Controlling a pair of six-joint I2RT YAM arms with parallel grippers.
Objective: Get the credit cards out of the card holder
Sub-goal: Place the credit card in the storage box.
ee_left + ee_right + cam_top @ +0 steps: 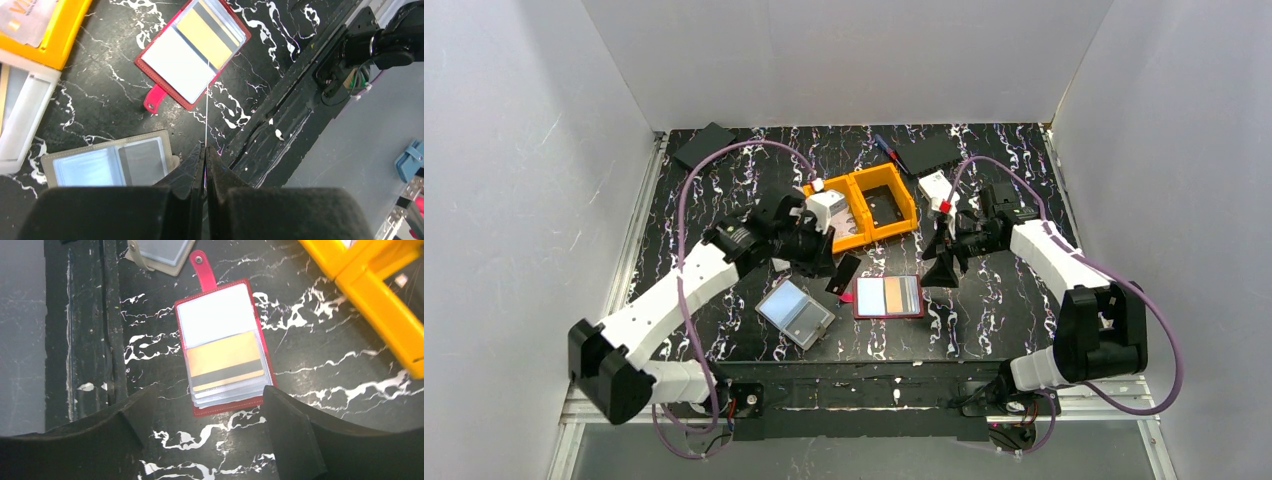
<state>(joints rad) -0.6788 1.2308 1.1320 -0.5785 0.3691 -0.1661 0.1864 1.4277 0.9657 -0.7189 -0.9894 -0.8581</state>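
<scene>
The card holder [889, 297] lies open (a tan card [225, 360] sits sleeved). Just left of it, the left gripper [829, 262] clamps a loose card [845, 273]. Over its right end, the right gripper [944, 268] hangs spread; pinch the card, not the sleeve.

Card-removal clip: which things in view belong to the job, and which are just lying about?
Job: red card holder; tan striped card in its sleeve; pinched card in the shut left claw; open right claw above the holder.
Lying about: grey card holder; orange tray, possibly a drop-off; black flat piece back left; second black piece back right.
</scene>
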